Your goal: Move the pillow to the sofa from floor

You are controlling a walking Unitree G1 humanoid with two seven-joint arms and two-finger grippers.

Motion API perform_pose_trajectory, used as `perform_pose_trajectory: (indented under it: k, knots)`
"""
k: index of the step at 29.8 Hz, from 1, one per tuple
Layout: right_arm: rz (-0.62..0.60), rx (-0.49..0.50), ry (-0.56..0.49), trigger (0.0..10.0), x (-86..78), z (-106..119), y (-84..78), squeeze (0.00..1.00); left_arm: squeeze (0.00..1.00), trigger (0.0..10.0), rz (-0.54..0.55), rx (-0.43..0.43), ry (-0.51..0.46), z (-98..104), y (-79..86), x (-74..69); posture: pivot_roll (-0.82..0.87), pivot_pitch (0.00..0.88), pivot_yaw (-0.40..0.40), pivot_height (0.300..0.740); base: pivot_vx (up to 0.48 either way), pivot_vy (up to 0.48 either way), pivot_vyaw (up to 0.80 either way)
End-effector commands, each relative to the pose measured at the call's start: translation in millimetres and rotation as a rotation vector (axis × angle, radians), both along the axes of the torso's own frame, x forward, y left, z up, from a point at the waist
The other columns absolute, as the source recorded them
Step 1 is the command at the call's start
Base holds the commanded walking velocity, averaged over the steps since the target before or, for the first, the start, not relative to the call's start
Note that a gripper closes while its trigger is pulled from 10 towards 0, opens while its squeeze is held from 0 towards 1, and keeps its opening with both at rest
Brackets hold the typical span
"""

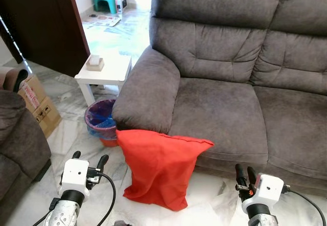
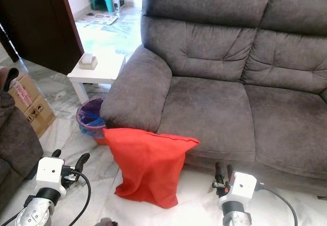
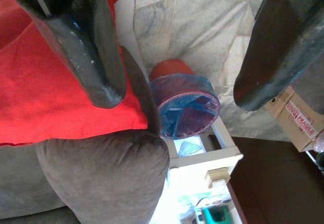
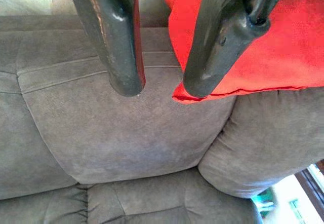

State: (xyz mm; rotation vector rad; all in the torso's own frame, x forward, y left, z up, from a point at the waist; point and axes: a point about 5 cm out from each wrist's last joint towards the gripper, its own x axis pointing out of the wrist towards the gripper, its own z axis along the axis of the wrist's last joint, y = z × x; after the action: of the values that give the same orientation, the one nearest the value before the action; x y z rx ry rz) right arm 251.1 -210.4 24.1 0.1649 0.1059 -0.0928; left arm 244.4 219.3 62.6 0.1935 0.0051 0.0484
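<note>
A living room floor of pale, grey-veined marble tile [image 1: 214, 195] stretches before a wide grey sofa [image 1: 225, 98], its upholstery a soft, brushed fabric with tufted back cushions and a rounded, padded armrest. Beside that armrest stands a small white side table [image 1: 104, 72] bearing a little box, and below it a round waste bin [image 1: 99, 119] lined with blue plastic. A cardboard box [image 1: 37, 103] sits by a second grey seat at the robot's left, and a dark wooden door [image 1: 46, 21] stands beyond.

The red pillow [image 1: 161, 167] stands on the floor — upright, leaning against the sofa's front edge just under the armrest. Its cloth is matte and loosely creased, roughly rectangular, with a stitched seam along the top edge.

The left gripper [image 1: 89, 160] hovers low beside the pillow, fingers spread apart and empty. The right gripper [image 1: 244, 174] is near the sofa's base — fingers parted a little, grasping nothing.
</note>
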Motion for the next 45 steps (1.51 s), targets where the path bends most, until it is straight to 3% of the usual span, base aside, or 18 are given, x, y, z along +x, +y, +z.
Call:
perform_pose_trajectory:
  k: [1, 45]
  knots:
    - [0.000, 0.000, 0.014, 10.0, -0.7, -2.0, 0.7, 0.00, 0.00, 10.0, -0.004, -0.005, 0.003, 0.9, -1.6, -1.1, -0.03, 0.103, 0.014, 0.646, 0.000, 0.000, 0.00]
    - [-0.028, 0.028, 0.016, 10.0, -1.8, -5.5, 2.9, 0.00, 0.00, 10.0, -0.013, -0.031, 0.016, 1.2, -3.8, -0.7, -0.02, 0.107, 0.026, 0.637, 0.000, 0.000, 0.00]
